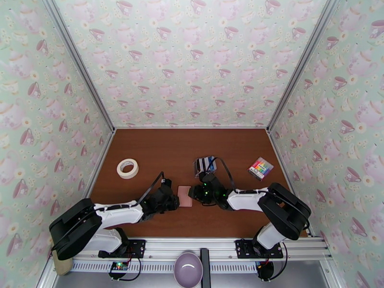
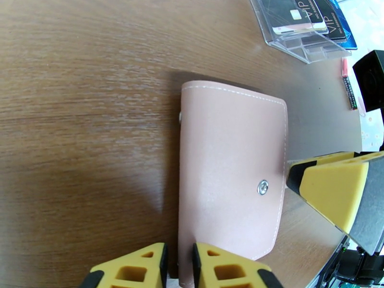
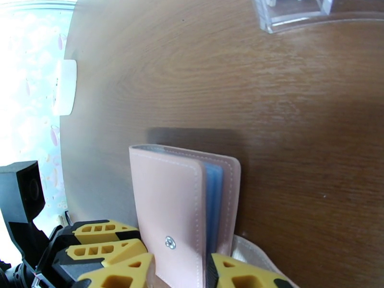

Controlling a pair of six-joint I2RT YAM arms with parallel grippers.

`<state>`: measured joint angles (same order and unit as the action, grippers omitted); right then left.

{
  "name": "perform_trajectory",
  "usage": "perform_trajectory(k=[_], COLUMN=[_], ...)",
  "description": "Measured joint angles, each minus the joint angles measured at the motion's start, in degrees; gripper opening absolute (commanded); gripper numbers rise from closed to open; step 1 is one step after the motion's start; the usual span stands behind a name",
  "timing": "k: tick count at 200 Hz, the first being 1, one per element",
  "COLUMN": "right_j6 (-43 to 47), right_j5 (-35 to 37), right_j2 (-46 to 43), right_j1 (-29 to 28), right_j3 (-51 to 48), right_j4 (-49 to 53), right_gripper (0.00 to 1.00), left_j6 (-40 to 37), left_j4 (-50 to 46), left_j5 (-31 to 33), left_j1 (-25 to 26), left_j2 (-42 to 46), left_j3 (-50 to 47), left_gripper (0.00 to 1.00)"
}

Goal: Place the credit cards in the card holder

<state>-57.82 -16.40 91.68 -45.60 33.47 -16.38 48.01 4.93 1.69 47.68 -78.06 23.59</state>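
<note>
The pale pink card holder [image 1: 185, 196] lies in the middle of the brown table between both arms. In the left wrist view the card holder [image 2: 230, 178] shows its snap, and my left gripper [image 2: 179, 267] is shut narrowly on its near left edge. In the right wrist view the card holder [image 3: 168, 198] shows pale blue pages under a slightly shifted cover, and its snap end sits between the fingers of my right gripper [image 3: 180, 279], which stand open. The credit cards [image 2: 314, 10] stand in a clear rack [image 1: 205, 165] just behind the right gripper [image 1: 194, 193].
A roll of white tape [image 1: 127, 168] lies at the left of the table. A rainbow-striped block [image 1: 260, 168] sits at the right, near the wall. A pale purple bowl [image 1: 187, 270] rests below the table's front rail.
</note>
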Motion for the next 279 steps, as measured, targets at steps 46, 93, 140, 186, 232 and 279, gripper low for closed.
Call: perform_trajectory(k=[46, 93, 140, 186, 232, 279], right_j6=[0.02, 0.13, 0.13, -0.04, -0.68, -2.03], right_j5=[-0.59, -0.98, -1.88, -2.32, -3.54, -4.90], right_j2=[0.63, 2.03, 2.62, 2.27, 0.66, 0.42], right_j1=[0.00, 0.00, 0.00, 0.00, 0.00, 0.00], right_j3=[0.04, 1.01, 1.62, 1.77, 1.77, 1.84], right_j4=[-0.04, -0.13, -0.74, -0.90, -1.62, -3.50], right_gripper=[0.35, 0.35, 0.35, 0.35, 0.35, 0.35], left_j6=[-0.02, -0.31, -0.66, -1.77, -3.43, -4.98], left_j4=[-0.02, -0.48, -0.81, -4.52, -9.46, -10.12], left_j5=[-0.39, -0.48, -1.05, -1.22, -1.25, -2.58], left_j1=[-0.24, -0.37, -0.70, -1.07, -1.70, -1.86], left_j2=[0.02, 0.31, 0.31, 2.34, 7.04, 8.50], left_j3=[0.00, 0.00, 0.04, 0.66, 2.95, 3.30], left_gripper=[0.22, 0.23, 0.25, 0.31, 0.33, 0.47])
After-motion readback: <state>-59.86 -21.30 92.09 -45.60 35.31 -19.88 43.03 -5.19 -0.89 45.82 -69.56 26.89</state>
